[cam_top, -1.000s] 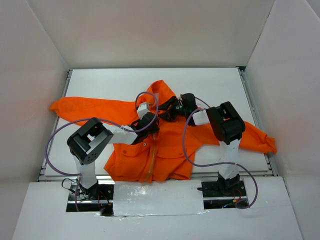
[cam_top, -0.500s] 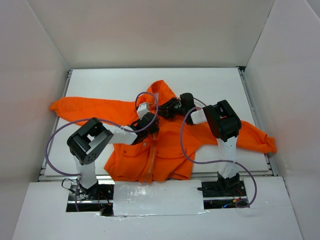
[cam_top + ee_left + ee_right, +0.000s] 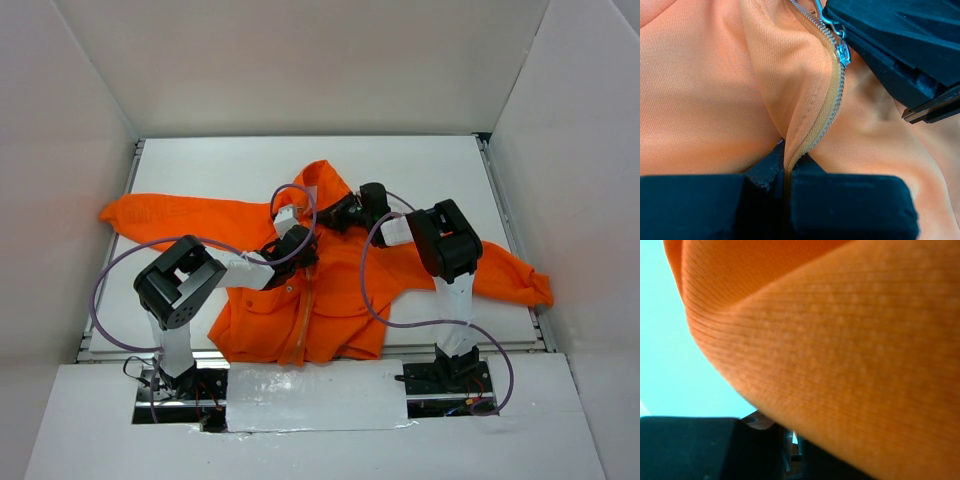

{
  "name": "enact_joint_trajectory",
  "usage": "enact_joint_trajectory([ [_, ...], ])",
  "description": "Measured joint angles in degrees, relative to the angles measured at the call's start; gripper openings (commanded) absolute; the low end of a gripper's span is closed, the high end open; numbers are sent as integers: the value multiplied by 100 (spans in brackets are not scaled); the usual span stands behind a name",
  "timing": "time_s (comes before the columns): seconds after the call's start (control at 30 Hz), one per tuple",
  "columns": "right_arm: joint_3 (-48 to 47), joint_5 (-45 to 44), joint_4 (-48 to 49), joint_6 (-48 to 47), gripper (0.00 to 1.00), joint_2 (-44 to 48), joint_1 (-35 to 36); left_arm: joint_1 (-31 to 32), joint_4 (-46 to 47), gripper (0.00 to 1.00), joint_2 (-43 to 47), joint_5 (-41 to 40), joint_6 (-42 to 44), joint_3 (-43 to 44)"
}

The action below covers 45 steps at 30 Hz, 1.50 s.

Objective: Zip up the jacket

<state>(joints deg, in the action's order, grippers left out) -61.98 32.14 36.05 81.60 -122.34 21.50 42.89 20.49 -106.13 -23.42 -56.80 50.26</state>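
We see the jacket (image 3: 345,295) spread on the table (image 3: 210,165), front up. Our left gripper (image 3: 786,165) pinches the jacket at its closed zipper seam. Our right gripper (image 3: 860,35) pinches the zipper slider (image 3: 842,51) by its ring.

No txt, labels, brand marks or nos. readable in any view. Jacket (image 3: 330,290) fabric shows plain orange up close; metal zipper slider (image 3: 842,52) on its front carries no legible stamp.
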Motion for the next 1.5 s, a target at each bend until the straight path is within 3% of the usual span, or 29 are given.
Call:
enact_joint_trajectory([
  [0.4,2,74,186,-48,0,0,0,0,2,0,2,13,63,0],
  [0.63,2,240,791,-636,0,9,0,-2,-76,0,92,142,219,-31],
  [0.9,-118,302,710,-1032,0,31,-68,4,-205,0,260,407,424,-131],
  [1.07,-142,149,345,-1185,0,341,-251,120,-487,0,455,433,483,-166],
  [1.27,-184,-153,-382,-1554,0,1377,-476,238,-728,0,1023,420,586,-175],
  [1.5,-807,-155,-1099,-1917,0,1821,-479,243,-909,0,1561,245,719,61],
])
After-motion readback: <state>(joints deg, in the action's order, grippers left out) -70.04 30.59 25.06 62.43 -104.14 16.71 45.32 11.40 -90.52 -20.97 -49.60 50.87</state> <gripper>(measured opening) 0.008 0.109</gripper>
